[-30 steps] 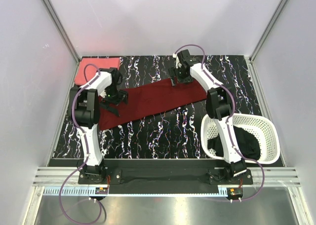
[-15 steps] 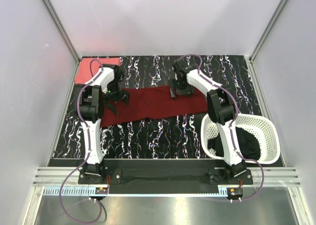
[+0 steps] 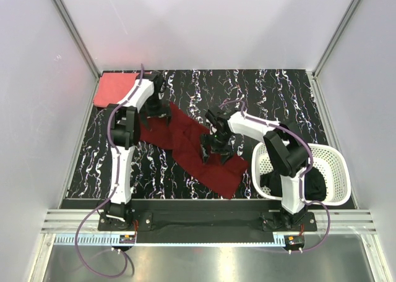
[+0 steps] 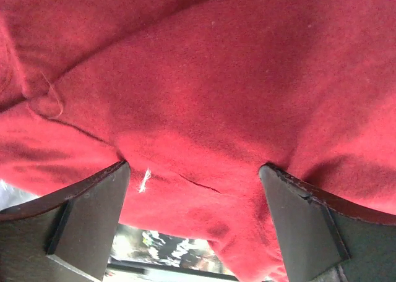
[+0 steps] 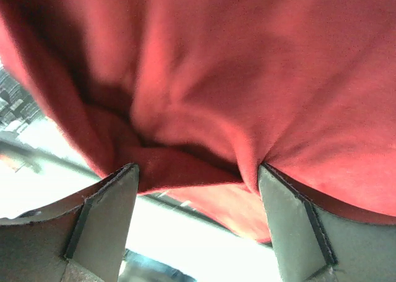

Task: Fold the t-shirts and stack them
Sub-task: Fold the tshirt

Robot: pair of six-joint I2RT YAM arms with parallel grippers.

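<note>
The dark maroon t-shirt (image 3: 185, 140) lies as a long diagonal band on the table, running from the back left to the near right. My left gripper (image 3: 154, 112) is down on its far end. The jaws stand wide, with maroon cloth (image 4: 216, 78) bunched between the fingers (image 4: 86, 220). My right gripper (image 3: 216, 147) sits on the middle of the band, also wide open, with a fold of cloth (image 5: 247, 65) sagging between its fingers (image 5: 297, 226). A folded coral pink t-shirt (image 3: 114, 87) lies at the back left corner. The black t-shirt (image 3: 309, 183) is in the basket.
The white lattice basket (image 3: 337, 164) stands at the near right, close to the right arm's base. The table (image 3: 161, 170) is black with white marbling. Grey walls close in the back and both sides.
The maroon shirt has swung from lying across the table to a diagonal. The right gripper came toward the near side with it. The left gripper shifted back and to the right.
</note>
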